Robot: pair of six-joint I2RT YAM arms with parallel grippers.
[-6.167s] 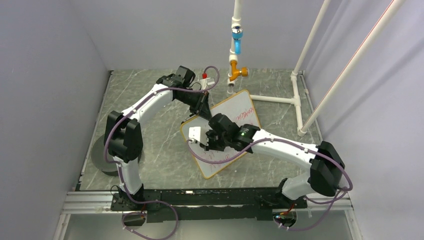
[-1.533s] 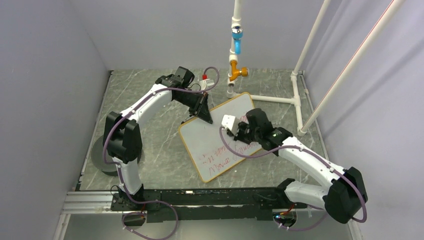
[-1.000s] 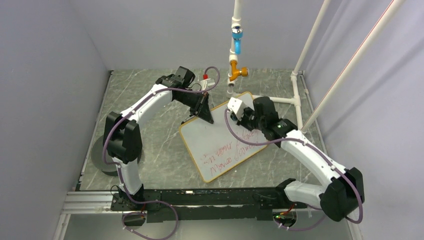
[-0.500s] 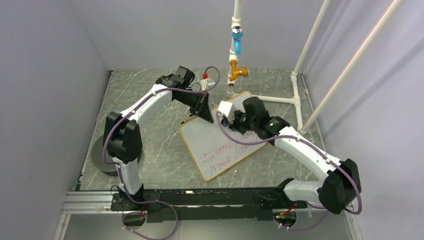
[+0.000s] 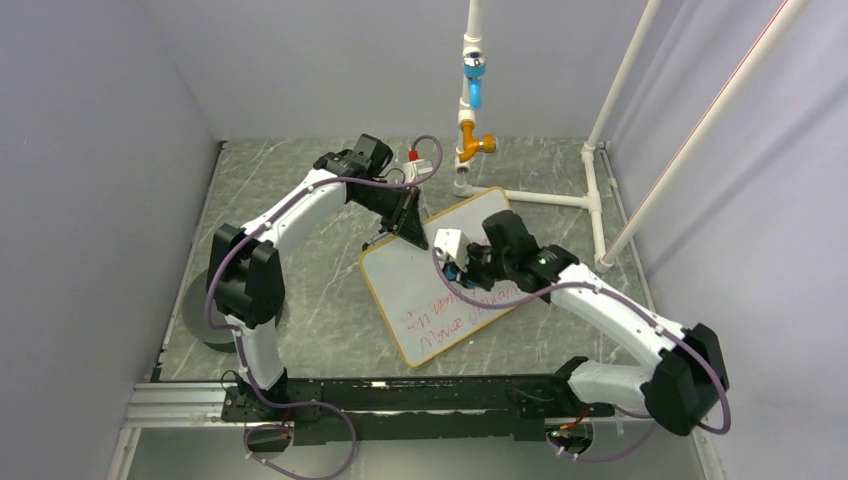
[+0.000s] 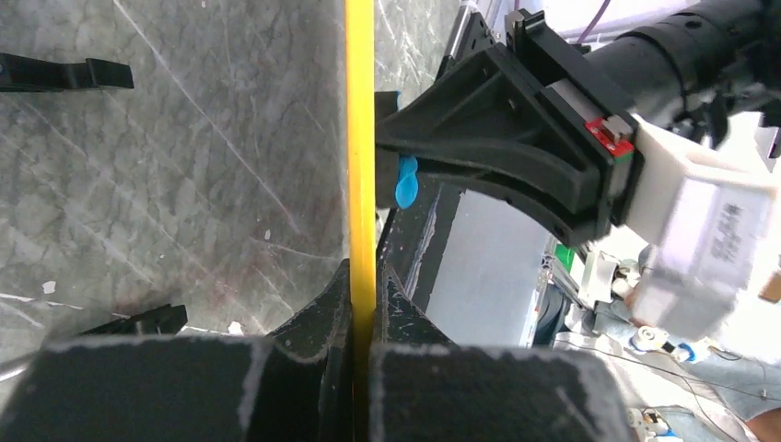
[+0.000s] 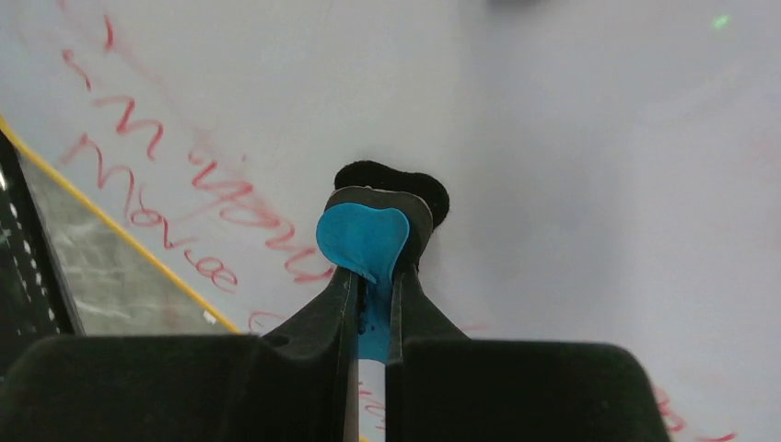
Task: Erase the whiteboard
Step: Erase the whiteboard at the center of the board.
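Observation:
The whiteboard [image 5: 405, 275], white with a yellow-orange frame, lies tilted on the marble table with red handwriting along its near part [image 5: 445, 320]. My left gripper [image 5: 402, 232] is shut on the board's far left frame edge [image 6: 360, 138]. My right gripper [image 5: 462, 270] is shut on the small blue-and-black eraser [image 7: 368, 241], which presses on the board's white face [image 7: 599, 184] above the red writing [image 7: 230, 198]. The eraser also shows in the left wrist view [image 6: 406, 180].
A white pipe frame [image 5: 598, 190] with a blue and orange fitting [image 5: 472, 110] stands at the back right. A round grey disc [image 5: 200, 315] lies at the left by the left arm's base. Grey walls close in the sides and back.
My right gripper has swept the eraser from the board's far right corner back toward its middle over the last second. Earlier it wiped the left part. The left gripper stays clamped on the frame.

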